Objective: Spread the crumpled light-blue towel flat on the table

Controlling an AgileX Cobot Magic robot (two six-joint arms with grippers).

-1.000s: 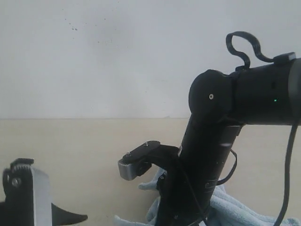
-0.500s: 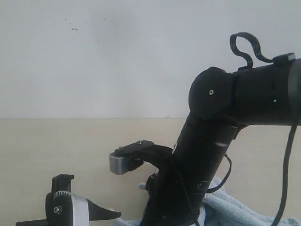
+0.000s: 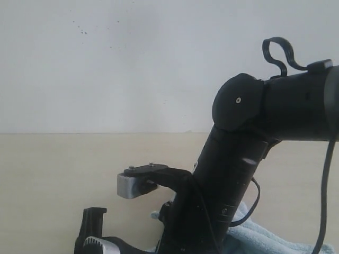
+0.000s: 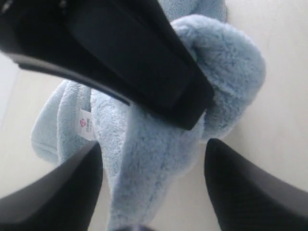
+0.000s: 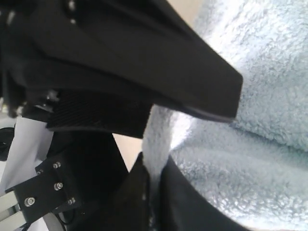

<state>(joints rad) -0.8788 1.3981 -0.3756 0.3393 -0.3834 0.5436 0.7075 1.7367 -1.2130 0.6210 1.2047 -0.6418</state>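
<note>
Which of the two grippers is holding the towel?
The right gripper: its jaws are shut on a fold of the towel. The left gripper is wide open, gripping nothing.

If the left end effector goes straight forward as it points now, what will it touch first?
Most likely the towel: its bunched fold sits right between the left end effector's open fingers. Depth is unclear.

Towel fluffy terry cloth; table smooth, matt.

Black arm in front of light-blue towel, beige table beneath
</note>
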